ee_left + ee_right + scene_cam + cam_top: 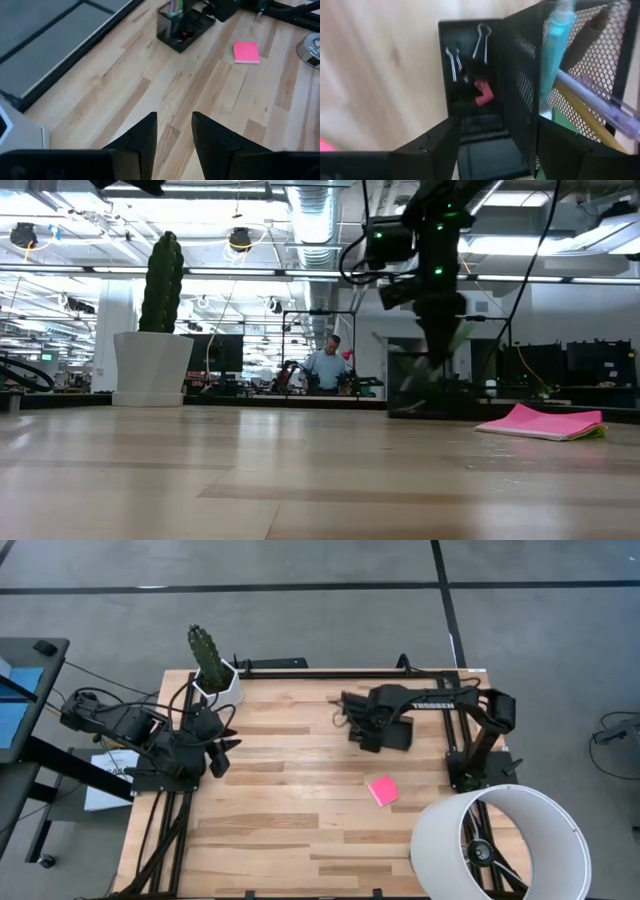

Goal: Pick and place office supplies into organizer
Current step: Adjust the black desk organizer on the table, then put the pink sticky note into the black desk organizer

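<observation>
The black organizer [475, 100] stands at the table's far right-middle, mostly under my right arm in the high view [392, 732]. It holds binder clips [469, 59], a pink eraser [484, 93] and several pens [555, 55] upright in its mesh cup. My right gripper [495, 145] hovers open and empty just above it, as the low view [436, 330] also shows. The pink sticky-note pad [382, 791] lies flat on the table nearer the front. My left gripper [175, 135] is open and empty at the table's left [222, 747].
A cactus in a white pot [213, 670] stands at the far left corner. A large white lampshade [497, 845] fills the near right corner. Bare wood lies between the arms. A person [327, 367] is in the room behind.
</observation>
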Robot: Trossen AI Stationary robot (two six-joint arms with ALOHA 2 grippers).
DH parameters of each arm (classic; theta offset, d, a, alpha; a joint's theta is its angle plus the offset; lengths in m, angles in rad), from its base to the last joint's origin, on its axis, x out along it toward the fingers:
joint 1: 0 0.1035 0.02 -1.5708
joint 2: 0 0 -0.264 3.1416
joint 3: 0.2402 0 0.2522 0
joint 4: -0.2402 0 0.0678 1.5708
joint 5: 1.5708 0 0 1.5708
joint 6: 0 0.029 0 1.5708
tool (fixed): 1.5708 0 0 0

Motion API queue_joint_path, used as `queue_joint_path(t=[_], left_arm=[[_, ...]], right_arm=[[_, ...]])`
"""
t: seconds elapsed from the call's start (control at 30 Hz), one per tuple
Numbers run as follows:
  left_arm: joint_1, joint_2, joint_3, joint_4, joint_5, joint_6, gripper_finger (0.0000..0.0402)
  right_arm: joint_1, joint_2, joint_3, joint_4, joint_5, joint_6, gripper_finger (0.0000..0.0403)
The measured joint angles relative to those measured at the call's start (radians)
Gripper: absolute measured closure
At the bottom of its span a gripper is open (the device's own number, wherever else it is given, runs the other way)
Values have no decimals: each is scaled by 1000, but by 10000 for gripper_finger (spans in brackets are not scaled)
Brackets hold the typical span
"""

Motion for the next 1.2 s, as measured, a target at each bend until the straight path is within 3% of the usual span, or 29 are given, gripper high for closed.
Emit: queue_joint_path(t=[0.2, 0.6, 0.73, 0.87, 1.03, 1.2], left_arm=[[0, -2, 0, 43, -33, 102, 288], [0, -9, 0, 41, -14, 139, 288], [0, -9, 0, 41, -14, 174, 288], [0, -9, 0, 60, -14, 213, 288], [0, -9, 0, 62, -14, 256, 288], [0, -10, 0, 103, -8, 288, 288]], right_arm=[[76, -28, 10, -59, 34, 70, 182], [250, -216, 92, -51, -168, 576, 182], [342, -240, 91, -48, -217, 662, 182], [419, -233, 92, -83, -242, 703, 182], [485, -191, 88, -255, -211, 713, 182], [455, -115, 35, -354, -213, 809, 182]])
